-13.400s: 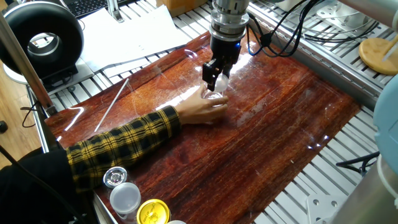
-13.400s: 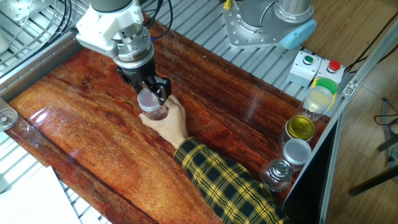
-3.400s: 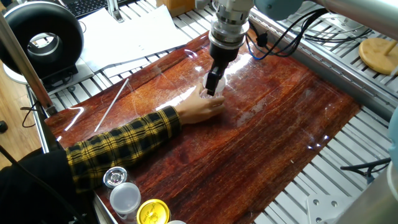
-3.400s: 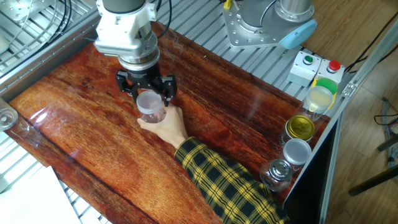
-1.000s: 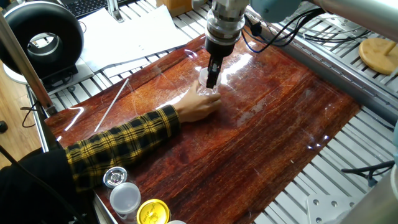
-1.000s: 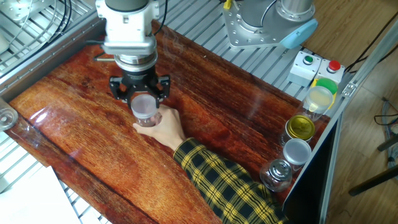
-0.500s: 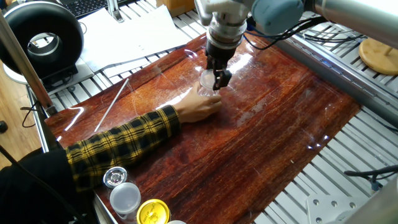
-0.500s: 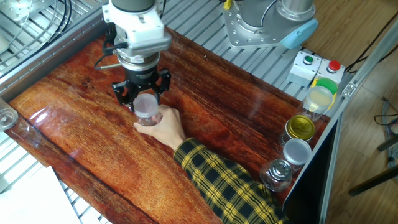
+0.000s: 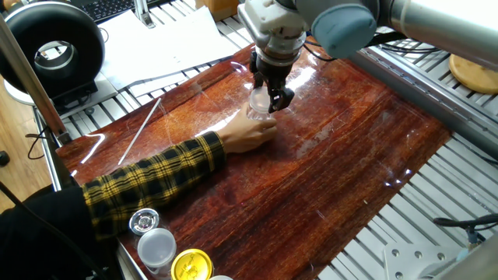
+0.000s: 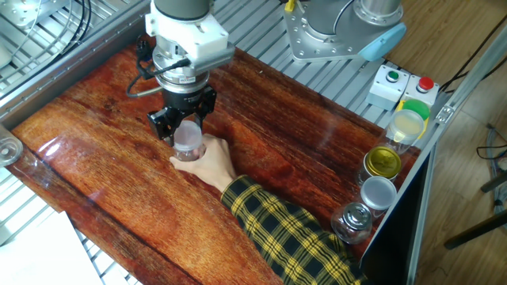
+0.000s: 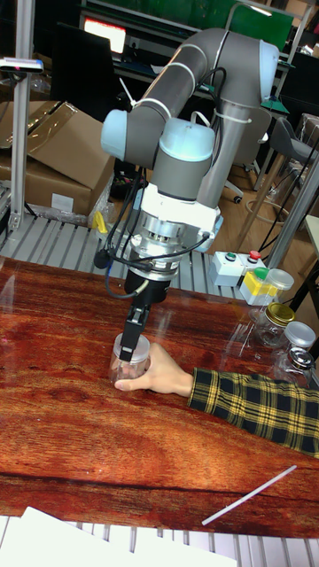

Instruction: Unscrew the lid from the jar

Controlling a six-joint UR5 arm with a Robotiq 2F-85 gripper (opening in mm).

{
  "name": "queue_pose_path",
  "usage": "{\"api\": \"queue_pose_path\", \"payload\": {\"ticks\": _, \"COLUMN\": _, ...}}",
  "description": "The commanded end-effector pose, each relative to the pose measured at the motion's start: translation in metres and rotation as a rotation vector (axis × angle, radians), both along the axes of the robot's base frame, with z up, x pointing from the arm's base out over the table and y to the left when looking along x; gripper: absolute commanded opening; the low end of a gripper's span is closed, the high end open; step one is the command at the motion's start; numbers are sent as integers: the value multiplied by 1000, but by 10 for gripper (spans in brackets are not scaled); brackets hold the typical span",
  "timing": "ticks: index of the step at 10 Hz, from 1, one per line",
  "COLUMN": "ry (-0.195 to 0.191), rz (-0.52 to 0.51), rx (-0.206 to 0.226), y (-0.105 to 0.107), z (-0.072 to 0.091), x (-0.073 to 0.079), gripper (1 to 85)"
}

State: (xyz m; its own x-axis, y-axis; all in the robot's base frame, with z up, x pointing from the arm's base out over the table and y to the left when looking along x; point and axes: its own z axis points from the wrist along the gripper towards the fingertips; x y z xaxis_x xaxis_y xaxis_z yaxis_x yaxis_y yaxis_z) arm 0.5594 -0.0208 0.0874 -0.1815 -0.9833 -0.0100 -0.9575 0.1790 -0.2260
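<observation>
A small clear jar (image 10: pixel 191 151) stands on the red-brown wooden board (image 10: pixel 269 142), held at its base by a person's hand (image 10: pixel 211 163) in a yellow plaid sleeve. Its translucent white lid (image 10: pixel 187 135) sits on top. My gripper (image 10: pixel 185 127) points straight down over it, with a black finger on each side of the lid, shut on it. In the one fixed view the gripper (image 9: pixel 269 96) covers only an edge of the lid, and the jar (image 9: pixel 256 113) shows just below. In the tall view the fingers (image 11: pixel 133 335) hide part of the lid (image 11: pixel 131 350) above the jar (image 11: pixel 126 370).
Several other jars stand at the board's end: a yellow-lidded one (image 10: pixel 383 163), a white-lidded one (image 10: pixel 378 192) and a metal-lidded one (image 10: pixel 353 218). A button box (image 10: pixel 403 86) sits behind them. A thin white rod (image 9: pixel 141 128) lies on the board. The person's forearm (image 10: pixel 285 229) crosses the board.
My gripper has turned about its vertical axis while staying on the lid, so its fingers stand at a new angle. The hand and jar have stayed in place.
</observation>
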Motion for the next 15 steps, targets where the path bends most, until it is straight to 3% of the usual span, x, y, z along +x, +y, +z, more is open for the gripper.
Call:
{"api": "queue_pose_path", "payload": {"ticks": 1, "ry": 39, "rz": -58, "rx": 40, "y": 7, "z": -2, "x": -12, "gripper": 580}}
{"api": "queue_pose_path", "payload": {"ticks": 2, "ry": 58, "rz": -70, "rx": 46, "y": 5, "z": -3, "x": -16, "gripper": 683}}
{"api": "queue_pose_path", "payload": {"ticks": 3, "ry": 69, "rz": -74, "rx": 79, "y": 10, "z": -3, "x": -19, "gripper": 760}}
{"api": "queue_pose_path", "payload": {"ticks": 5, "ry": 72, "rz": -101, "rx": 94, "y": 10, "z": -5, "x": -20, "gripper": 790}}
{"api": "queue_pose_path", "payload": {"ticks": 6, "ry": 89, "rz": -176, "rx": 120, "y": 11, "z": -4, "x": -24, "gripper": 777}}
{"api": "queue_pose_path", "payload": {"ticks": 8, "ry": 182, "rz": -413, "rx": 168, "y": 8, "z": -1, "x": -45, "gripper": 757}}
{"api": "queue_pose_path", "payload": {"ticks": 9, "ry": 203, "rz": -508, "rx": 179, "y": 6, "z": -1, "x": -50, "gripper": 757}}
{"api": "queue_pose_path", "payload": {"ticks": 13, "ry": 252, "rz": -883, "rx": 244, "y": 12, "z": 8, "x": -54, "gripper": 750}}
{"api": "queue_pose_path", "payload": {"ticks": 15, "ry": 257, "rz": -1023, "rx": 251, "y": 12, "z": 11, "x": -53, "gripper": 740}}
